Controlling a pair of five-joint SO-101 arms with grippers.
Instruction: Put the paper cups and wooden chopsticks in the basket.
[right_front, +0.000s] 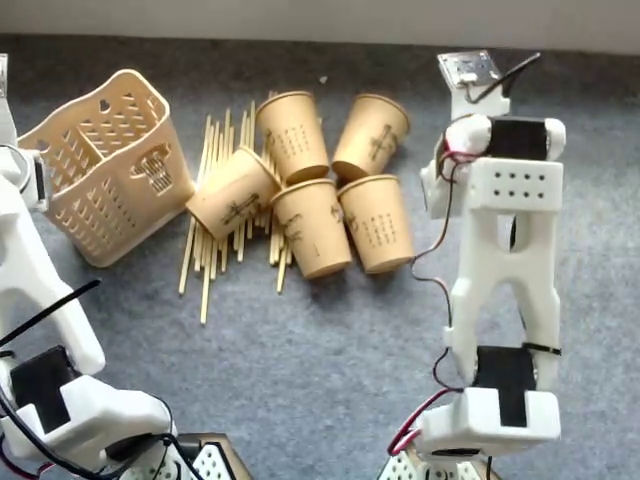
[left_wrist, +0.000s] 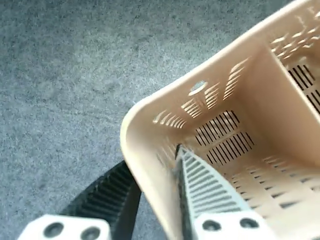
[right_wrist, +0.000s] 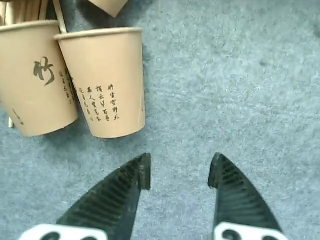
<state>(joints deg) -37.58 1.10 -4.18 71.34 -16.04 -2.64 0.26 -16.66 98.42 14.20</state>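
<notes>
Left gripper (left_wrist: 150, 157) astride basket (left_wrist: 240, 95) wall; chopsticks (right_front: 203, 250) lengthwise near-to-far.

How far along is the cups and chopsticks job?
Done: nothing; the basket looks empty. In hand: left tool clamps the basket wall, right tool open, holding nothing. Left: all five paper cups and the wooden chopsticks lie on the table.

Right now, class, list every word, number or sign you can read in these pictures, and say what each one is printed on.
On the paper cups: a large 竹 (bamboo), and columns of smaller dark characters down the sides, too small to quote reliably.
On the basket: a dark mark on its outer wall, too small to read or to tell whether it is print at all.
Nothing else carries readable text.
</notes>
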